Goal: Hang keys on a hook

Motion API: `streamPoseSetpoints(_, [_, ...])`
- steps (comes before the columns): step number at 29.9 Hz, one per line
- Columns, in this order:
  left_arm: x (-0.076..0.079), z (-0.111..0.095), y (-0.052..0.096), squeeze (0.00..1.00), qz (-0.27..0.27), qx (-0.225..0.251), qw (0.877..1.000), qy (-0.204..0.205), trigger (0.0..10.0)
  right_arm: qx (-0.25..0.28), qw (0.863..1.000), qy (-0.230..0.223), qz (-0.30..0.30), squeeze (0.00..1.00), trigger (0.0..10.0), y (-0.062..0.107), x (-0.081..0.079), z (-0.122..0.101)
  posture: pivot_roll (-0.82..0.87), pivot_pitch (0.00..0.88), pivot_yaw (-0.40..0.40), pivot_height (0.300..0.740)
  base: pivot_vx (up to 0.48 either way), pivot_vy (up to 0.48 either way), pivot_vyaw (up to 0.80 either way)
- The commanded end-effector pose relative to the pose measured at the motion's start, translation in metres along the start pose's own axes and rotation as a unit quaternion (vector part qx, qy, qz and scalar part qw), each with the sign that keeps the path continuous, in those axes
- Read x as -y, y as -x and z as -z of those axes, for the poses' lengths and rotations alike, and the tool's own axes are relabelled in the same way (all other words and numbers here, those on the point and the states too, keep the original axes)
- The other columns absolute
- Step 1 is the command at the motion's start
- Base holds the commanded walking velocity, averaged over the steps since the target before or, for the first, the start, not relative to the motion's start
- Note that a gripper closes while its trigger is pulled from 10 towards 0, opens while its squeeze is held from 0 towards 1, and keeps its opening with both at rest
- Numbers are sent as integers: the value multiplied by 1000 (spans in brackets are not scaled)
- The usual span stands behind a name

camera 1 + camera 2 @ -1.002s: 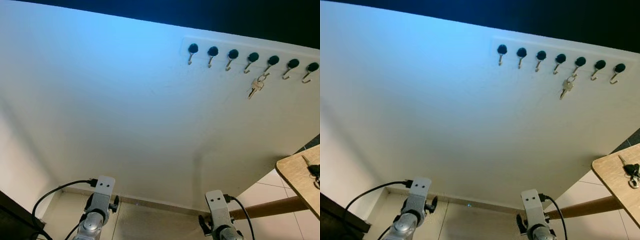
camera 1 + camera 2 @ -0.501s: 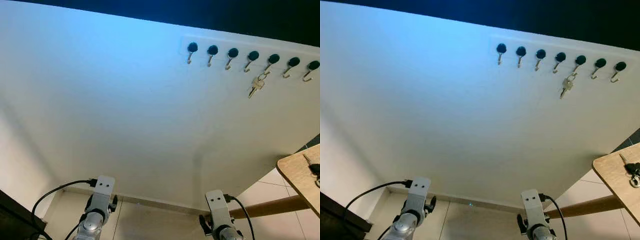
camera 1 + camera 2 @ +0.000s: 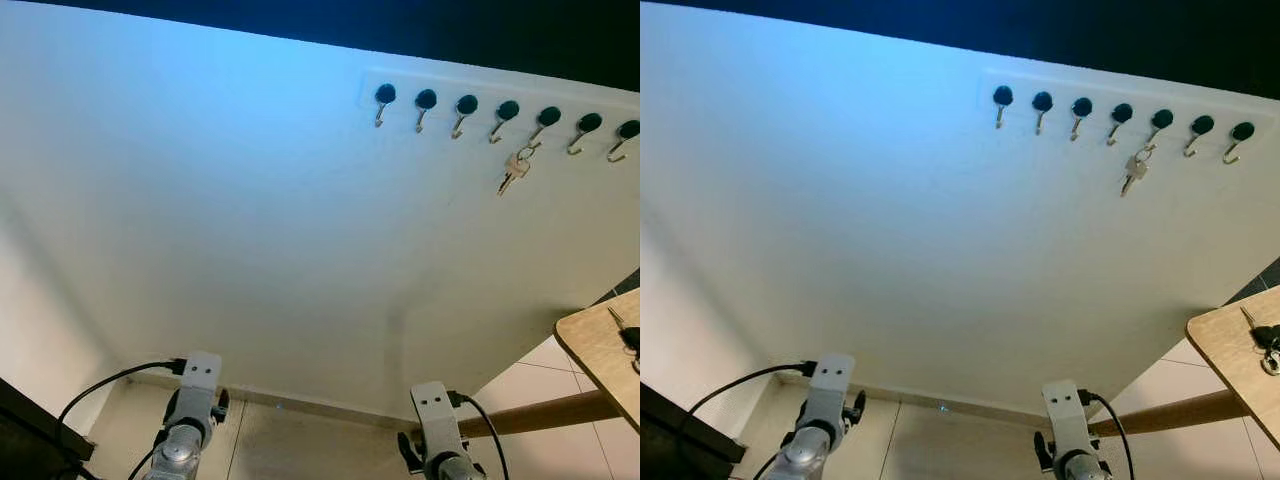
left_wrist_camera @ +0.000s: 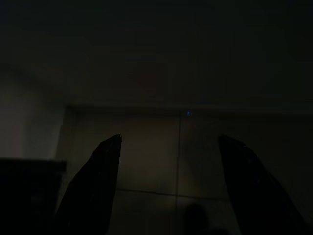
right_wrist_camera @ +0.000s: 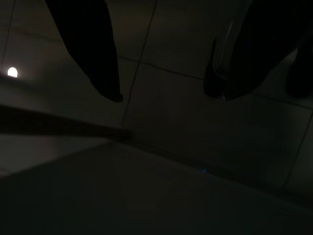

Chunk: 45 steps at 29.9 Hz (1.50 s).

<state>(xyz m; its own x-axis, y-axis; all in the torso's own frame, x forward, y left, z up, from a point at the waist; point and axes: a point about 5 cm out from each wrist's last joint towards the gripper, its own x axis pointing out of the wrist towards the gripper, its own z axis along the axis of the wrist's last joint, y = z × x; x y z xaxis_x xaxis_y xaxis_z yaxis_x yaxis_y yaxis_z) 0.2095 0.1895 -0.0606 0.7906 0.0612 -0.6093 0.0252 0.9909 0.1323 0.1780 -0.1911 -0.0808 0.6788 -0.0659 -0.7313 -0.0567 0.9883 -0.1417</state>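
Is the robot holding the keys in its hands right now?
No. Both grippers are open and empty: the left gripper and right gripper hang low. One silver key already hangs on a wall hook.

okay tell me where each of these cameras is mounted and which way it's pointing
Left eye view: on the head, facing the white wall with a row of black-knobbed hooks, a silver key on one; both silver arms below.
Right eye view: same scene; wooden table holding a dark key bunch.
Left wrist view: along the spread left gripper at dim floor.
Right wrist view: along the spread right gripper at tiles.
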Motion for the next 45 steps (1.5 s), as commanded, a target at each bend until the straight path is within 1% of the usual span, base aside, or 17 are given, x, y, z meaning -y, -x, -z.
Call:
streamPoseSetpoints(1, [1, -1, -1, 0, 1, 0, 1000, 13, 10000, -12, 1000, -14, 13, 0, 10000, 2, 3, 6, 80, 34, -85, 740, 0, 0, 0])
streamPoseSetpoints(6, [0, 0, -1, 0, 3, -7, 1000, 12, 10000, -12, 1000, -14, 15, 0, 10000, 2, 5, 6, 75, 33, -84, 740, 0, 0, 0])
streamPoseSetpoints(9, [-1, 1, -1, 0, -4, -11, 1000, 18, 10000, -13, 1000, -20, 20, 0, 10000, 2, 6, 6, 74, 33, -84, 740, 0, 0, 0])
streamPoseSetpoints(10, [-2, 1, -1, 0, -9, -12, 1000, 25, 10000, -13, 999, -30, 24, 0, 10000, 2, 7, 6, 73, 32, -84, 740, 0, 0, 0])
streamPoseSetpoints(11, [-3, 2, -1, 0, -15, -13, 999, 33, 10000, -12, 997, -64, 39, 0, 10000, 2, 10, 6, 73, 30, -83, 740, 0, 0, 0])
streamPoseSetpoints(13, [-5, 2, 0, 0, -24, -16, 999, 43, 10000, -10, 989, -129, 75, 0, 10000, 2, 19, 5, 74, 27, -81, 740, 0, 0, 0])
streamPoseSetpoints(14, [-5, 2, 0, 0, -24, -16, 999, 43, 10000, -10, 989, -129, 75, 0, 10000, 2, 19, 5, 74, 27, -81, 740, 0, 0, 0])
streamPoseSetpoints(15, [-7, 3, 0, 0, -26, -18, 999, 44, 10000, -9, 984, -154, 92, 0, 10000, 2, 24, 5, 73, 25, -80, 740, 0, 0, 0])
streamPoseSetpoints(16, [-8, 4, 0, 0, -26, -19, 998, 45, 10000, -9, 980, -167, 103, 0, 10000, 3, 28, 6, 73, 24, -79, 740, 0, 0, 0])
streamPoseSetpoints(18, [-9, 4, 0, 0, -26, -20, 998, 45, 10000, -9, 978, -177, 113, 0, 10000, 3, 33, 6, 72, 20, -79, 740, 0, 0, 0])
streamPoseSetpoints(22, [-10, 3, 0, 0, -25, -19, 998, 45, 10000, -1, 980, -165, 113, 0, 10000, 2, 37, 2, 72, 15, -78, 740, 0, 0, 0])
streamPoseSetpoints(26, [-9, 1, -1, 0, -18, -14, 999, 40, 10000, 7, 983, -151, 104, 0, 10000, 1, 36, -2, 71, 12, -77, 740, 0, 0, -217])
streamPoseSetpoints(33, [-4, -1, -1, 0, 4, -7, 1000, 13, 10000, 10, 987, -136, 89, 0, 10000, -1, 31, -6, 74, 7, -82, 740, 0, 0, -713])
streamPoseSetpoints(34, [-2, 0, -1, 0, 8, -7, 1000, 7, 10000, 9, 988, -127, 82, 0, 10000, -1, 28, -7, 76, 7, -84, 740, 0, 0, -800])
streamPoseSetpoints(38, [-1, 1, 0, 0, 9, -8, 1000, 8, 10000, 10, 990, -122, 76, 0, 10000, -2, 25, -7, 76, 7, -84, 740, 0, 0, -800])
streamPoseSetpoints(43, [-1, 2, 0, 0, 12, -7, 1000, 9, 10000, 10, 992, -105, 65, 0, 10000, -2, 21, -8, 79, 16, -86, 740, 0, 0, -800])
streamPoseSetpoints(45, [-1, 1, 0, 0, 13, -3, 1000, 13, 10000, 11, 994, -92, 60, 0, 10000, -2, 19, -8, 81, 20, -86, 740, 0, 0, -800])
